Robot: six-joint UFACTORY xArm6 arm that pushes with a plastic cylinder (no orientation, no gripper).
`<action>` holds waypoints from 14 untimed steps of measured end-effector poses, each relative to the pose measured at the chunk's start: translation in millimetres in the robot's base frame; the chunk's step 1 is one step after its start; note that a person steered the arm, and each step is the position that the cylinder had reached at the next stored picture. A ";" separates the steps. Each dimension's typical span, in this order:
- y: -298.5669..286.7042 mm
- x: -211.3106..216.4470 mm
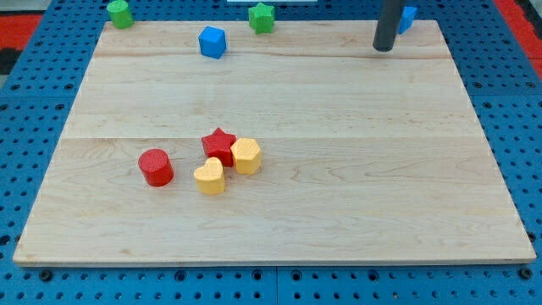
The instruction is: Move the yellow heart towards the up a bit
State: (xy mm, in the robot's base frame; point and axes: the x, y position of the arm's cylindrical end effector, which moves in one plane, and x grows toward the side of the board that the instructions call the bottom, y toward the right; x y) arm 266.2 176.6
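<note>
You are seeing my tip [384, 48] resting at the worktop's [339, 195] top right edge — a bare rod with no claw to spread or close. The yellow heart [209, 177] is sitting well down and left of it, touching a red star [219, 145] and a yellow hexagon [246, 156]. A red cylinder [156, 167] is lying further left — a blue block [408, 18] is peeking out just behind the rod.

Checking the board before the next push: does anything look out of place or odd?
Nothing is damaged or spilled. The green block sits on the wooden board's top-left edge, partly overhanging. The yellow heart, red star and yellow hexagon are bunched together. My tip is far off, top right.
</note>
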 end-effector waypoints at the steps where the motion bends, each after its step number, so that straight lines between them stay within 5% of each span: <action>1: 0.0 37.5; 8: -241.2 305.6; 14: -270.9 203.4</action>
State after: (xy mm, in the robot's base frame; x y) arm 469.6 -94.4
